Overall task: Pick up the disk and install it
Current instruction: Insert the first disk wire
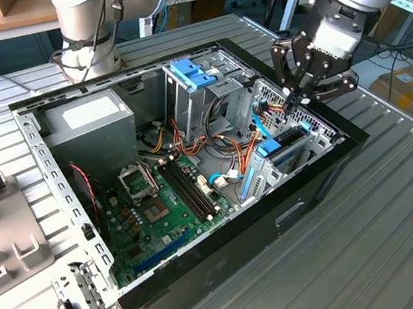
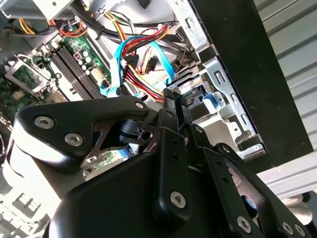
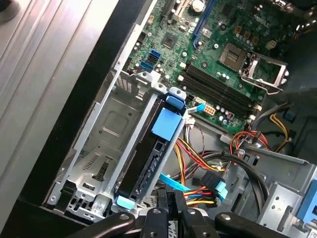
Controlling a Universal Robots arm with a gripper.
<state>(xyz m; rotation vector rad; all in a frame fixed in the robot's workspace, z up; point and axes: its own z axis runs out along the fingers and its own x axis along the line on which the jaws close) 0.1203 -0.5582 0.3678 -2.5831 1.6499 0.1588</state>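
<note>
The black three-fingered claw [image 1: 297, 97], fingers drawn narrow and holding a cable, hovers above the dark, flat metal disk [image 3: 148, 158] with blue plastic rails, seated in the grey steel bay [image 3: 106, 124].

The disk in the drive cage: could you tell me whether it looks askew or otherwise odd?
Nothing looks damaged. The disk stands on edge in a slot of the metal drive cage, parallel to the cage walls, its blue rail tab on the upper edge. The gripper hangs just above that corner of the open computer case, beside loose coloured cables.
</note>
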